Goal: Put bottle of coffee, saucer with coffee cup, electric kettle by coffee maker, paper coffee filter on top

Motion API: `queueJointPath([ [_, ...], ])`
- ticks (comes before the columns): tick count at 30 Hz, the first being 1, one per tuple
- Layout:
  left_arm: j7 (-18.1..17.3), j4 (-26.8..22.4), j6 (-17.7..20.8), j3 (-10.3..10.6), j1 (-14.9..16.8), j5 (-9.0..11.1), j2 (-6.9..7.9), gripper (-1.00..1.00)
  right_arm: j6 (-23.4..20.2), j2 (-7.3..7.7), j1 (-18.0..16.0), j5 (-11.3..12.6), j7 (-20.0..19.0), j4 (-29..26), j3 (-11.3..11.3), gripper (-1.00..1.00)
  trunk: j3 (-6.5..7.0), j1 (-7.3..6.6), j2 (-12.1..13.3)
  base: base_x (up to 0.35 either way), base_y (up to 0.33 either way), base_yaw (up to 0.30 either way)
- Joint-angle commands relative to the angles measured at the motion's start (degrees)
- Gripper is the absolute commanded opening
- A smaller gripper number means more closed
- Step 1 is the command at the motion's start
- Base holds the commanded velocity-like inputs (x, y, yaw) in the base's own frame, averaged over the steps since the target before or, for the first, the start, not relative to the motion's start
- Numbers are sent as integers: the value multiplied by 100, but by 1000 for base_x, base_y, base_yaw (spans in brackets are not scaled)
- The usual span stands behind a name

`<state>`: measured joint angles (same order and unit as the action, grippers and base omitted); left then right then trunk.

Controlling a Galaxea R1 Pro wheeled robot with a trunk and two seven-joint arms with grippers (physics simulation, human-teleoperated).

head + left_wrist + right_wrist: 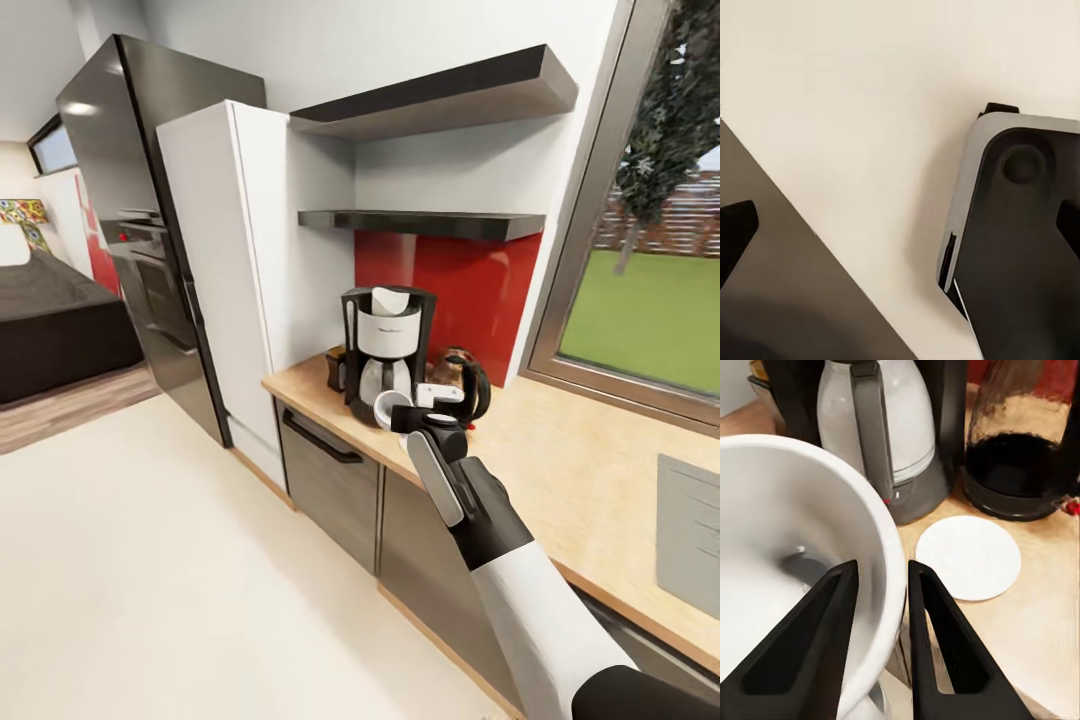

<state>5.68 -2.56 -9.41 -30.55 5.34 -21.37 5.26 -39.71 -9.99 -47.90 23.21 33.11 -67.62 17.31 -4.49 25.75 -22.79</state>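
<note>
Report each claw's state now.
Left claw: open, holding nothing.
Right claw: shut on the coffee cup rim.

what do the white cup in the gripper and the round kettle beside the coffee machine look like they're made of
The small white coffee cup pinched on its rim by the right gripper looks like glazed ceramic: opaque, smooth, softly shaded inside. The rounded electric kettle looks like clear glass, see-through above with a dark lower half, on a black base, probably plastic.
</note>
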Motion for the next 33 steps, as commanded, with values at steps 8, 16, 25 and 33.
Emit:
queueJointPath([
  [8, 21, 10, -26, -38, 5, -60, 1, 100, -3, 0, -9, 61, 46, 3, 10, -100, -13, 4, -13, 0, 51, -276],
  [16, 21, 10, -26, -38, 10, -60, 1, 100, -2, 0, -9, 61, 46, 6, 10, -100, -13, 4, -13, 0, 2, -277],
  [25, 21, 8, -34, -38, 9, -60, 1, 100, -2, 0, -9, 61, 46, 12, 10, -100, -13, 4, -13, 0, 8, -277],
  [33, 21, 1, -27, -47, 7, -60, 1, 100, -2, 0, -9, 61, 46, 12, 10, -100, -13, 4, -13, 0, 244, -277],
])
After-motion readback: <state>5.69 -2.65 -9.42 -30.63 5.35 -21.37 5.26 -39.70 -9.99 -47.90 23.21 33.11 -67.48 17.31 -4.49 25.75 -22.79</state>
